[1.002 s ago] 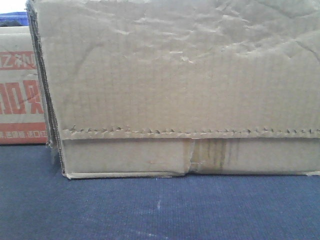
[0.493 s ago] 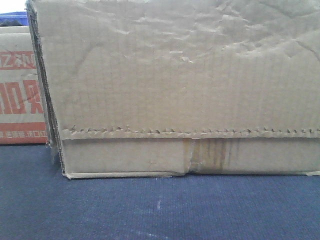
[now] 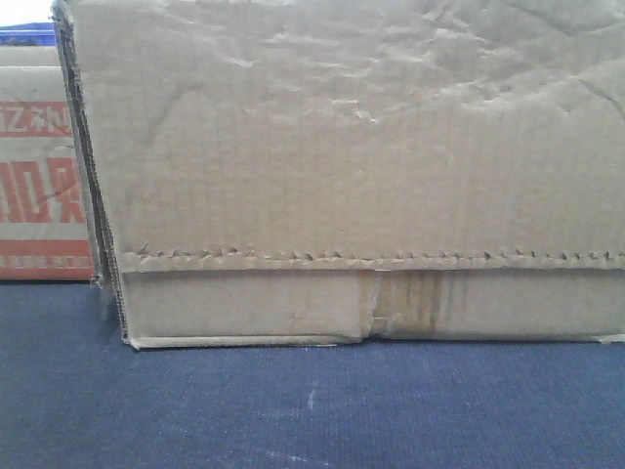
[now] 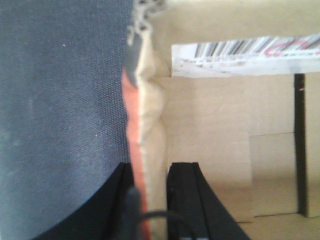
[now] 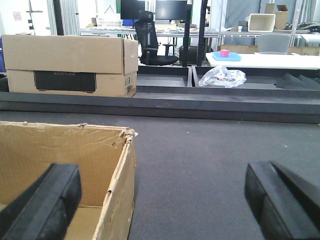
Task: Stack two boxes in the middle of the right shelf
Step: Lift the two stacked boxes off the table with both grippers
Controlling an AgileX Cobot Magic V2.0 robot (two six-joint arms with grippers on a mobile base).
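We find the plain carton (image 3: 342,147) standing on the dark blue cloth surface (image 3: 312,410), hard against the front camera. Its top and right side are cut off. It bears no print, only a serrated flap edge (image 3: 342,260) and a yellowed tape strip (image 3: 410,303). Behind its left edge a red-printed carton (image 3: 39,186) shows large red characters, half hidden and not legible to us.

The left gripper (image 4: 152,172) is clamped on a carton wall (image 4: 150,115) with an orange outer face. Inside that carton, a white barcode label (image 4: 240,57) is too blurred to read. The right gripper (image 5: 160,175) stands wide apart, one finger inside a torn-edged carton (image 5: 60,150), the other over the cloth. Far behind sits a black-panelled carton (image 5: 70,65), its pale lettering too small to read. Whether the wrist views show the plain carton we cannot tell.
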